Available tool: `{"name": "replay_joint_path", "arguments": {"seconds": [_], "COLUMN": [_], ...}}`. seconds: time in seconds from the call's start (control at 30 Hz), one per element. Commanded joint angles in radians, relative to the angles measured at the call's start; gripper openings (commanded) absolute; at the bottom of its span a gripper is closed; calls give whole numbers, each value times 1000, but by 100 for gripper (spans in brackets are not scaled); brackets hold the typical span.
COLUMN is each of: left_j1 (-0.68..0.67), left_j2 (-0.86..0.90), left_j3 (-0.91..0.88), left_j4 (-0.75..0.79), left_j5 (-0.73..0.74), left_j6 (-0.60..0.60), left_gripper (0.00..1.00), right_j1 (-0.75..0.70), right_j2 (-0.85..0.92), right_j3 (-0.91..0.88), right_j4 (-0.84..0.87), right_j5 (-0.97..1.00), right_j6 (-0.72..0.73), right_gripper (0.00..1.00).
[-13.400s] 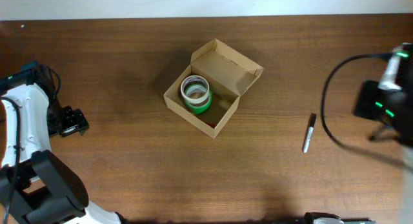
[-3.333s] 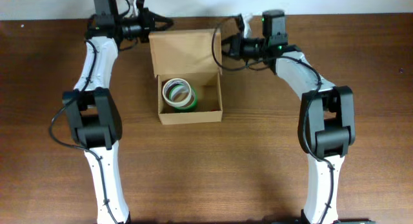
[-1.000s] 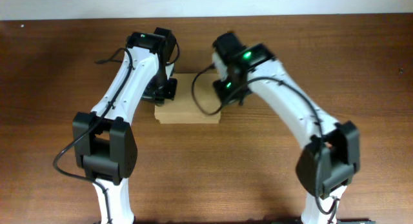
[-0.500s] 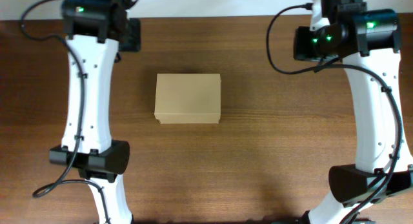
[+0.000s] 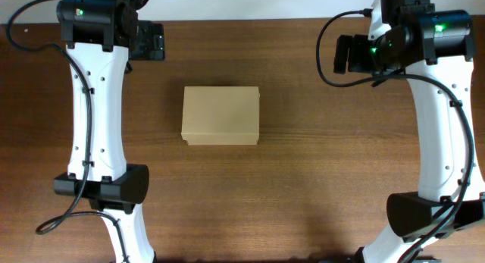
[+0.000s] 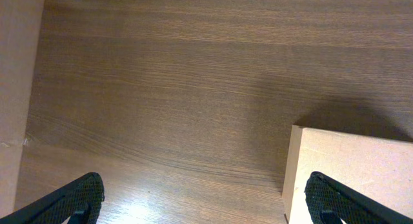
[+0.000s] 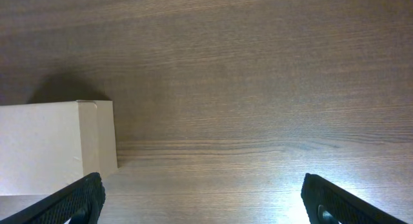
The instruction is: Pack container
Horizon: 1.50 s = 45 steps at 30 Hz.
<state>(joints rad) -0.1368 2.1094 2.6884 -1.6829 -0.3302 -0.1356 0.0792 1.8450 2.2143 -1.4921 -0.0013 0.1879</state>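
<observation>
The container [image 5: 220, 115] sat shut in the middle of the counter [image 5: 303, 187]. Its flap lay flat and square with the walls, as far as the overhead view showed. Your left end effector [image 6: 205, 201] was spread wide with nothing between its fingers [image 6: 84, 195], and the right end effector [image 7: 205, 198] was the same. Each hung over bare wood, well apart from the container, with only a corner of it in each wrist view.

To my eye the packing was done and the step in hand was clearing away. To do that well, you needed to keep both end effectors high and carry them outward, not across the lid, so nothing nudged the flap open. Room was generous to the left, the right and the near side of the container. The tight side was the far edge [image 5: 250, 23] of the counter, close behind both end effectors.
</observation>
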Motion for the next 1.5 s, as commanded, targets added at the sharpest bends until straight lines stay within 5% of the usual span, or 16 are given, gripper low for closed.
{"name": "replay_joint_path", "arguments": {"seconds": [0.0, 0.37, 0.63, 0.9, 1.27, 1.47], "left_j1": [2, 2, 2, 2, 2, 2], "left_j2": [-6, -6, -6, -6, -6, -6], "left_j3": [9, 9, 9, 9, 9, 9], "left_j4": [-2, -2, -2, -2, -2, -2], "left_j5": [-14, -14, -14, -14, -14, -14], "left_j6": [-6, -6, -6, -6, -6, -6], "left_gripper": [100, 100, 100, 100, 100, 100], "right_j1": [-2, 5, 6, -34, -109, -109], "right_j2": [7, -43, -355, -816, -1483, -1741], "right_j3": [8, 7, -117, -639, -1439, -1780], "right_j4": [0, 8, 358, 687, 782, 1013], "right_j5": [-13, -5, -14, -13, -12, -13], "right_j6": [11, 11, 12, 11, 11, 11], "right_gripper": [99, 99, 99, 99, 99, 99]}}
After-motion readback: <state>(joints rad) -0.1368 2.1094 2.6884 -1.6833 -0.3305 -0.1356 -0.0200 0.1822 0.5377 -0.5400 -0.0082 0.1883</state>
